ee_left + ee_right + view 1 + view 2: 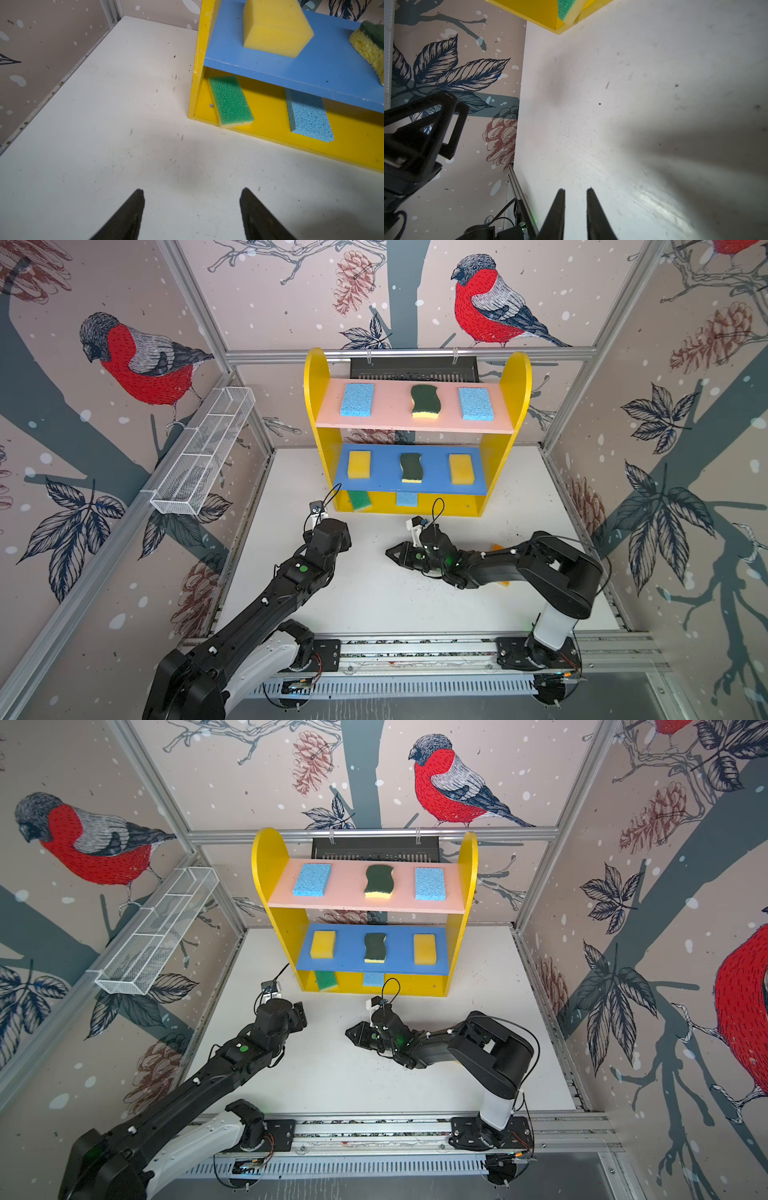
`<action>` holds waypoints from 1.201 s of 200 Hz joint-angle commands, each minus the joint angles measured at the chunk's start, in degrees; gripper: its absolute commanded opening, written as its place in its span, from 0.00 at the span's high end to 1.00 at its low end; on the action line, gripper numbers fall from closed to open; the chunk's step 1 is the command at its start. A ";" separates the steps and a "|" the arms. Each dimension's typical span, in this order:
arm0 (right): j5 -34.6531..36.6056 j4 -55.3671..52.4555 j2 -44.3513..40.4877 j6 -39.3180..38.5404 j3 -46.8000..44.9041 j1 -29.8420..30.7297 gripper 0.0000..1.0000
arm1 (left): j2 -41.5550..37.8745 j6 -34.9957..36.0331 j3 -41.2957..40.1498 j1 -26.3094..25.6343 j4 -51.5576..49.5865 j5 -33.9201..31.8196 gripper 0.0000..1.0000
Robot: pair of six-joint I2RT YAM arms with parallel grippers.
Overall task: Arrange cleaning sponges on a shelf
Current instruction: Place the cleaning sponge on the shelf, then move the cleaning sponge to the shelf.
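Worktop with the shelf at its back edge, carrying eight sponges laid flat in mirrored rows. There are three on the pink board and three on the blue, but only a green and a blue on the bottom; its right-hand slot looks reserved for the orange sponge, which lies on the worktop mostly hidden under the right arm. Left jaws stand fairly wide and empty above bare worktop near the shelf's left foot; right jaws, pointing away from the orange sponge, show only a narrow gap and grip nothing.
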 commanded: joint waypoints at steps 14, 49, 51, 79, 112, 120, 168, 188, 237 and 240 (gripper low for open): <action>-0.79 7.18 6.28 3.62 5.55 0.15 0.85 | -2.33 -3.57 -0.57 0.03 -2.96 -0.40 0.27; -0.17 9.28 12.40 5.73 11.31 -0.39 0.85 | -4.38 -4.45 -1.34 0.04 -3.31 0.59 0.27; -0.17 9.42 12.68 5.83 11.56 -0.42 0.85 | -4.47 -4.51 -1.36 0.01 -3.41 0.61 0.27; 2.10 8.85 16.40 6.60 15.36 -0.73 0.82 | -5.34 -5.51 -1.49 0.03 -4.19 0.32 0.27; 4.69 10.36 19.62 8.46 17.98 -1.54 0.82 | -6.41 -5.81 -2.35 0.01 -3.94 0.46 0.27; 5.30 10.93 20.17 9.21 18.24 -1.92 0.82 | -6.61 -5.75 -2.39 0.01 -4.10 0.34 0.27; 10.18 12.92 22.24 13.51 19.30 -2.41 0.83 | -7.73 -6.70 -1.88 0.05 -5.04 -0.61 0.26; 11.79 14.14 23.26 15.55 19.59 -2.46 0.83 | -8.19 -6.97 -2.37 -0.01 -4.77 -0.52 0.27; 15.15 14.03 26.42 19.16 22.24 -1.52 0.86 | -8.33 -7.59 -2.26 -0.03 -5.17 -1.10 0.27; 15.39 13.99 26.65 19.49 22.38 -1.46 0.86 | -8.34 -7.67 -2.24 -0.03 -5.10 -1.09 0.26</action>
